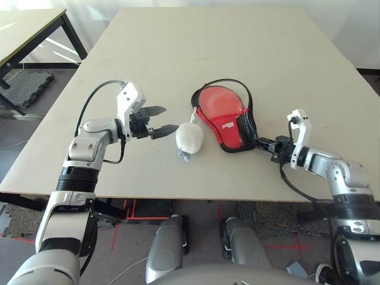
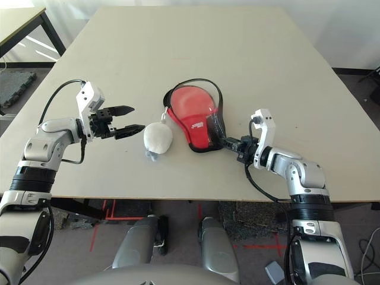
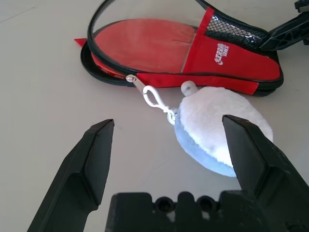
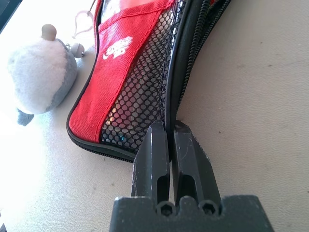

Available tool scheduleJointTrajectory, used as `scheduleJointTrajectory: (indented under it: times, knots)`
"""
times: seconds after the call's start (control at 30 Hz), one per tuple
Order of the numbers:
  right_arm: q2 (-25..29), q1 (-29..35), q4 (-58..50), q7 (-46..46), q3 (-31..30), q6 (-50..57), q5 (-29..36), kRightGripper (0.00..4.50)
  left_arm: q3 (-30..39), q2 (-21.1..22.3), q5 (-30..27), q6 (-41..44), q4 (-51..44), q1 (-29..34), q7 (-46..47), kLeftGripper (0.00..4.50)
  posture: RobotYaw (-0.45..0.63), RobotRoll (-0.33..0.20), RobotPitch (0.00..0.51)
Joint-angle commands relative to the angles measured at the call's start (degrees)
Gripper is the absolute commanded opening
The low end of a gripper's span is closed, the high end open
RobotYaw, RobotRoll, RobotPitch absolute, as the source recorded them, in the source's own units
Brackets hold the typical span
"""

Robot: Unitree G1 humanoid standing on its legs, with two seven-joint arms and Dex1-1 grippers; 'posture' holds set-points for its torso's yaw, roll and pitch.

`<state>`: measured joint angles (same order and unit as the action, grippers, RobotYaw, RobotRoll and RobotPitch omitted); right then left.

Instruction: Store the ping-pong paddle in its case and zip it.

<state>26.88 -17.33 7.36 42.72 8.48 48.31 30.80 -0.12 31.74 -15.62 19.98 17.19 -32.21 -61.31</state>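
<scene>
Pale side table (image 1: 29, 27): off at ten o'clock from the case, beyond the main table (image 1: 148, 47).
Black left gripper (image 1: 172, 118): at nine o'clock from the case, above the table, fingers wide apart with nothing between them.
White plush pendant (image 1: 189, 138): at eight o'clock, just beside the case, joined to it by a white loop; it stands in the way between the left gripper and the pocket end.
Red case (image 1: 231, 138): flat on the table, rounded end towards twelve, mesh pocket towards four; a black edge strip arches loose over the top.
Round red face (image 1: 219, 100): within the trim; paddle or case panel, I cannot tell.
Black right gripper (image 1: 255, 141): at four o'clock, fingers clamped on the case's black edge beside the mesh.
</scene>
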Motion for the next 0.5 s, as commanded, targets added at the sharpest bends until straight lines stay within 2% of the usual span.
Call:
scheduleJointTrajectory:
  times: [0.03, 0.33, 0.5]
  knots:
    - [-0.2, 2.8, 0.0, -0.2, -0.6, 2.7, 0.8, 0.01, -0.4, 0.0, 0.1, -0.3, 1.2, 0.1, 0.1, 4.5, 0.14, 0.0, 0.122]
    - [2.9, 6.6, -6.0, 1.4, 1.5, 7.1, 4.9, 0.01, -0.6, 0.0, 0.4, -1.1, 2.5, -0.3, 0.0, 4.5, 0.12, 0.0, 0.123]
    - [6.6, 11.1, -11.1, 2.7, 4.2, 10.3, 8.7, 0.01, -0.9, -0.3, 0.6, -1.9, 3.8, -0.9, -0.1, 4.5, 0.1, 0.0, 0.125]
